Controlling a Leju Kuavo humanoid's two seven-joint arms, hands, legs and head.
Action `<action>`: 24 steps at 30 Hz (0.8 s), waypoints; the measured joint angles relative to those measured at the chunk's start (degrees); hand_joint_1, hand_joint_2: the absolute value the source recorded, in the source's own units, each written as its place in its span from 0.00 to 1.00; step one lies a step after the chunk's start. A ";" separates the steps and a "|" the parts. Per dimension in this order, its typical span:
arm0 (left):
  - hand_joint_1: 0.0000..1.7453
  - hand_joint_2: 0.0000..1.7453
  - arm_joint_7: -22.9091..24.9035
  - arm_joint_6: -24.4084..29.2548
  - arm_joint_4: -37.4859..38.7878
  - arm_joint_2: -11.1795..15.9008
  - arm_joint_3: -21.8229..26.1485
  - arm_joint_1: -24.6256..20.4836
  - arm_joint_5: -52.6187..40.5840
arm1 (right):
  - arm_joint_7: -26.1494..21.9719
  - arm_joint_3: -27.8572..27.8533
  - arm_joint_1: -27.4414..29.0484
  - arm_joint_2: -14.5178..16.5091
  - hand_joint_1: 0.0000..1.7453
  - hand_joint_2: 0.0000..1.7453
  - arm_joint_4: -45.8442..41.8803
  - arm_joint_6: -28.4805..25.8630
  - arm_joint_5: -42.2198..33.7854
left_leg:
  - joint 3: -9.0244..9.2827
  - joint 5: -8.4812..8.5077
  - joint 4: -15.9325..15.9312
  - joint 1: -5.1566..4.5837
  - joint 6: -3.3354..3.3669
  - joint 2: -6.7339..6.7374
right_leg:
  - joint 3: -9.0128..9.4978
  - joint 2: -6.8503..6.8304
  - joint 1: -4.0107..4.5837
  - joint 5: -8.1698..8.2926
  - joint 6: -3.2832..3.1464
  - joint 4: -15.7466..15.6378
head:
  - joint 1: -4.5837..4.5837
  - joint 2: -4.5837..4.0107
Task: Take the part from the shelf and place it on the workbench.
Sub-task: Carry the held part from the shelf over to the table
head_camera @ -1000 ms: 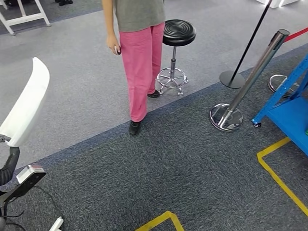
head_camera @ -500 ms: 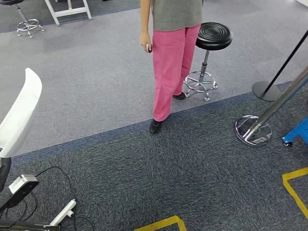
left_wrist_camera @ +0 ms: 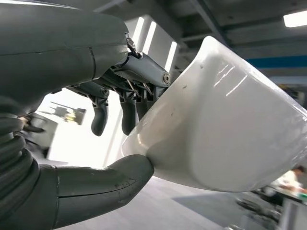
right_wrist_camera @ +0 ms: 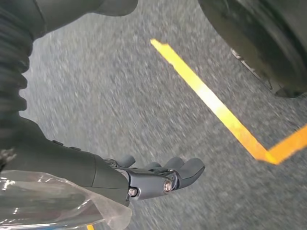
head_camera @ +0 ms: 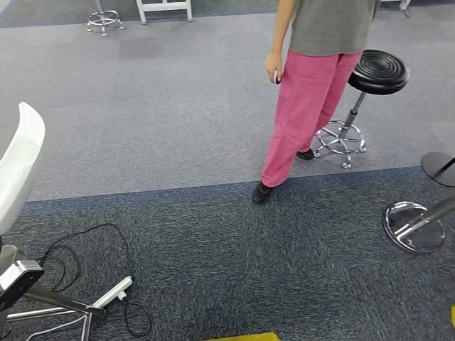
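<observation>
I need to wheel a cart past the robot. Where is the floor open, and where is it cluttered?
Open: the light grey carpet between the white part and the person, and the dark carpet in front of them. Crowded: cables and a power strip at lower left; stool and stanchion base at right.

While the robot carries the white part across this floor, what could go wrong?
1. A black cable and a white power strip lie on the carpet near the robot; a foot may catch them.
2. A person stands close by, beside a black stool; a collision is possible.
3. The left hand grips the white part near one end, so it may slip.
</observation>
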 joint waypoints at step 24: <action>0.67 1.00 -1.02 0.46 -0.04 1.79 3.12 1.21 1.09 | 0.60 -0.84 -1.74 0.02 0.00 1.00 0.52 1.98 4.37 | 0.11 -0.07 -0.40 -0.01 -0.17 4.71 | 3.88 -3.94 0.52 -2.84 0.09 -3.34 | -0.12 -0.01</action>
